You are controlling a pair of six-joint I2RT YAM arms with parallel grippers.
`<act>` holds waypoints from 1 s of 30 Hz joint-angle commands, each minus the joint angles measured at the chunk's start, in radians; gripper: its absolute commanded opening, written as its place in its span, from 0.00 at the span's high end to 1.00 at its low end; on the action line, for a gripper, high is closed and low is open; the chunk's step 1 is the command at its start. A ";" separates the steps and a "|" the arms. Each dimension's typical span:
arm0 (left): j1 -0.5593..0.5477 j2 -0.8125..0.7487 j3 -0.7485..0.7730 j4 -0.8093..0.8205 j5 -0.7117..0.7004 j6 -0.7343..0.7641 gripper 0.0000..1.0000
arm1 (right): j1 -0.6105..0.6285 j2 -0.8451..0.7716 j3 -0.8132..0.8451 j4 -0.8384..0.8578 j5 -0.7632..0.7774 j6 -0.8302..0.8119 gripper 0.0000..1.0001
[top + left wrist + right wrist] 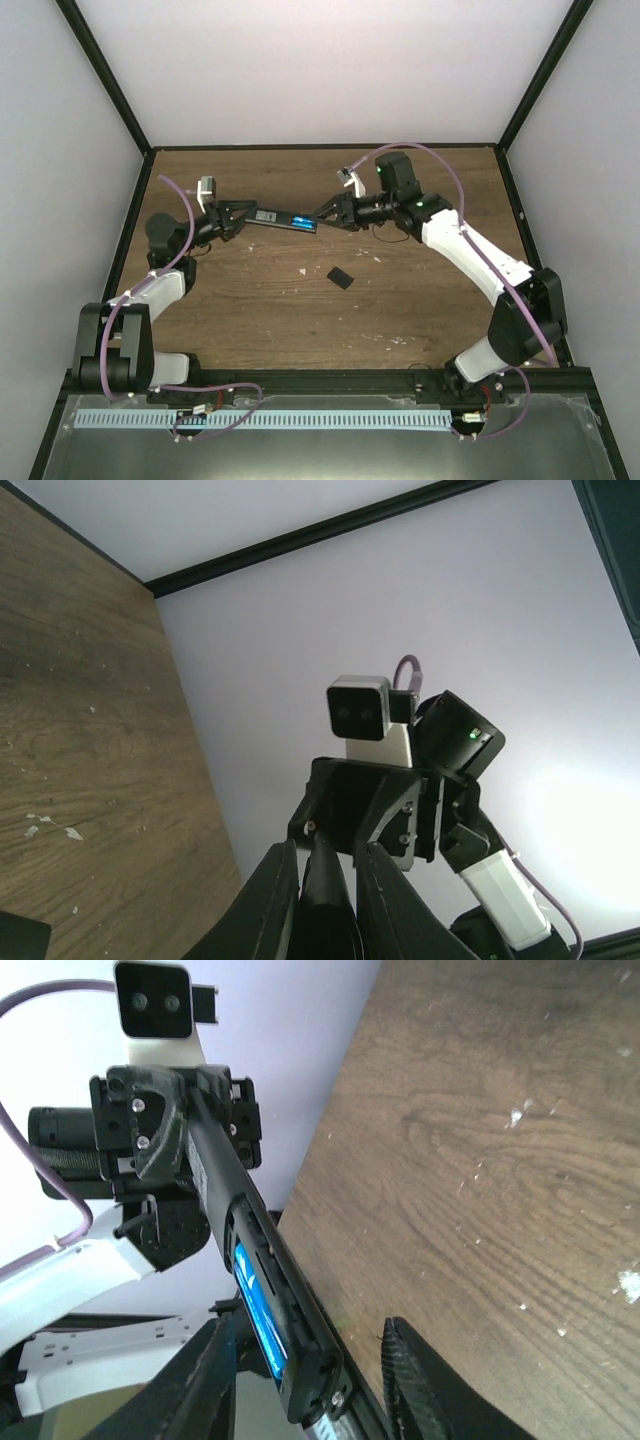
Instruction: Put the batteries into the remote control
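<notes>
raised remote control spans the middle; black cover lies just nearer.

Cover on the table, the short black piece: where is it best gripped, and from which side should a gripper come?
Probably across its two long edges, near the middle, coming straight down with the grip turned to match its slant. The cover lies flat on the table, nothing touching it, so only its thin sides offer a hold.

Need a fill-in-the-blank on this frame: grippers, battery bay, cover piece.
1. The left gripper is shut on the ____.
2. A ____ battery sits in its open bay.
3. Jaws of the right gripper stand ____ on either side of its free end.
4. The black cover piece lies on the ____, apart from both grippers.
Missing: remote control; blue; open; table.
</notes>
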 commanded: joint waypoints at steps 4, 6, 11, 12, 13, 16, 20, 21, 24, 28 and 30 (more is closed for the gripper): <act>0.027 -0.044 0.000 -0.194 0.020 0.192 1.00 | -0.027 -0.084 0.069 -0.142 0.212 -0.147 0.53; 0.033 -0.071 0.017 -0.361 0.012 0.314 1.00 | -0.028 -0.092 0.071 -0.188 0.289 -0.204 0.50; 0.033 -0.119 0.098 -0.824 -0.066 0.653 1.00 | -0.027 -0.106 0.012 -0.267 0.467 -0.328 0.47; 0.034 -0.120 0.103 -0.856 -0.073 0.679 1.00 | -0.028 -0.111 -0.012 -0.270 0.491 -0.349 0.47; 0.033 -0.117 0.099 -0.862 -0.074 0.683 1.00 | -0.027 -0.114 -0.037 -0.268 0.507 -0.369 0.47; 0.035 -0.103 0.041 -0.778 -0.060 0.626 1.00 | -0.020 -0.122 -0.124 -0.247 0.548 -0.423 0.47; 0.035 -0.097 -0.028 -0.738 -0.070 0.607 1.00 | 0.016 -0.094 -0.195 -0.240 0.621 -0.470 0.47; 0.035 -0.098 -0.039 -0.744 -0.078 0.618 1.00 | 0.028 -0.080 -0.207 -0.239 0.644 -0.480 0.47; 0.035 -0.099 -0.069 -0.760 -0.088 0.642 1.00 | 0.062 -0.033 -0.219 -0.243 0.708 -0.507 0.47; 0.035 -0.097 -0.097 -0.768 -0.100 0.665 1.00 | 0.100 0.019 -0.230 -0.224 0.744 -0.538 0.46; 0.035 -0.095 -0.110 -0.766 -0.107 0.671 1.00 | 0.113 0.041 -0.236 -0.213 0.753 -0.548 0.45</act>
